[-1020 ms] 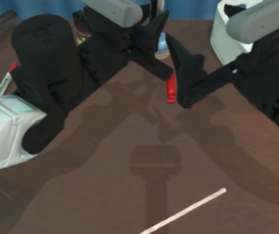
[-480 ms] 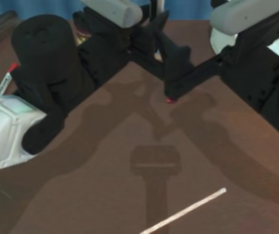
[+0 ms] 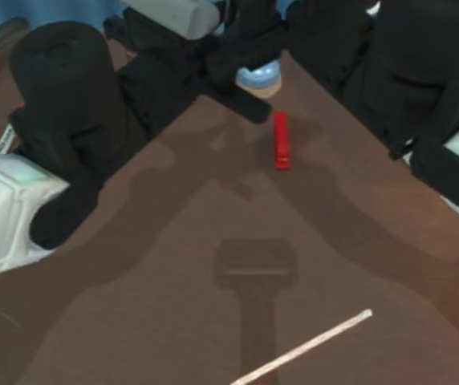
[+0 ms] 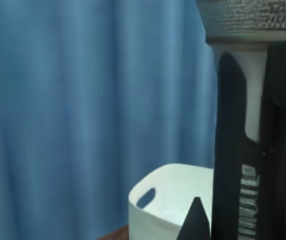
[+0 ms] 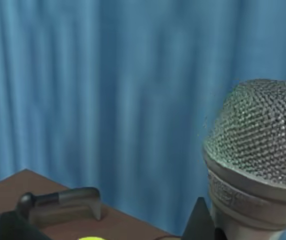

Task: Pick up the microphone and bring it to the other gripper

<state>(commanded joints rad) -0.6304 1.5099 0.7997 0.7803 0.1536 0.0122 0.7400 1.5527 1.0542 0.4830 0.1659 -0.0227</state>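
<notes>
Top view: my left tool [image 3: 248,78] is at the desk's 12 o'clock edge, at the end of my left arm, which reaches in from 9 o'clock. It is grasping the slim handheld microphone [image 3: 258,79] with the silver stick handle and round silver-grey mesh head. The pale disc near the tool's black wedges is another thing, standing on the desk.

My right tool [image 3: 274,38] is just beside the microphone, at its 12 o'clock. My right arm crosses in from 3 o'clock. Whether this tool is clenched or released I cannot tell.

Left wrist view: the microphone [image 4: 233,150] stands upright against the blue curtain [image 4: 83,100], with a white handled tub [image 4: 168,200] behind it. Right wrist view: the mesh head [image 5: 258,140] fills the near field.

The small red stapler [image 3: 281,140] lies on the brown desk [image 3: 173,241] near the microphone, at its 6 o'clock. A thin pale stick [image 3: 302,349] lies aslant at the desk's 6 o'clock edge, well apart from both.
</notes>
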